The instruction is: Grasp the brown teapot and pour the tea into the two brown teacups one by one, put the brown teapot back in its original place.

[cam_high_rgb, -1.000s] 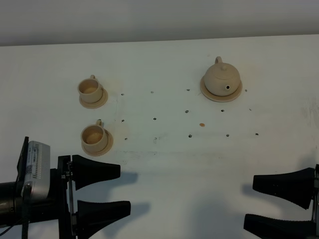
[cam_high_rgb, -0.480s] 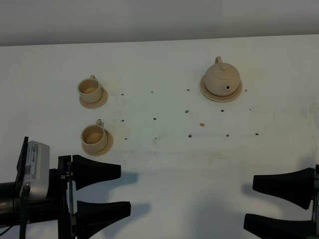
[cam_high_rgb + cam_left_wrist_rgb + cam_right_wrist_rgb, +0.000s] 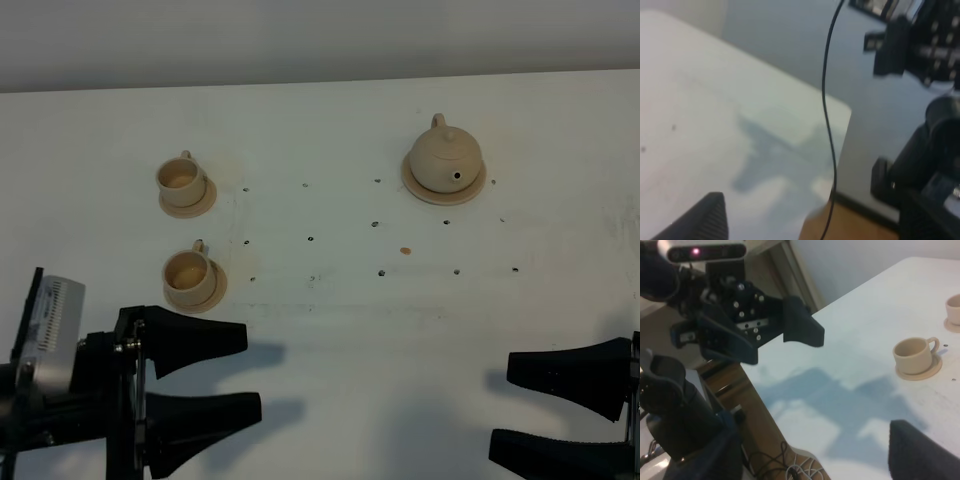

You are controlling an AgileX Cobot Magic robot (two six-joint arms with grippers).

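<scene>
The brown teapot (image 3: 445,156) sits on its round coaster (image 3: 428,190), the original place, at the back right of the white table. The two brown teacups stand on saucers at the left, one farther back (image 3: 179,178) and one nearer (image 3: 187,270). My left gripper (image 3: 252,371) is open and empty near the front left, just in front of the nearer cup. My right gripper (image 3: 501,406) is open and empty at the front right, well short of the teapot. The right wrist view shows the nearer cup (image 3: 914,354) and both of its own fingers (image 3: 922,452).
Small dark holes dot the middle of the table, and a small brown speck (image 3: 405,250) lies among them. The table's front corner (image 3: 842,107) shows in the left wrist view, with a hanging black cable (image 3: 827,110) beside it.
My left arm has shifted, its wrist dropping toward the front edge and its fingertips edging slightly right and closer together. The right arm, the teapot and the cups have not moved.
</scene>
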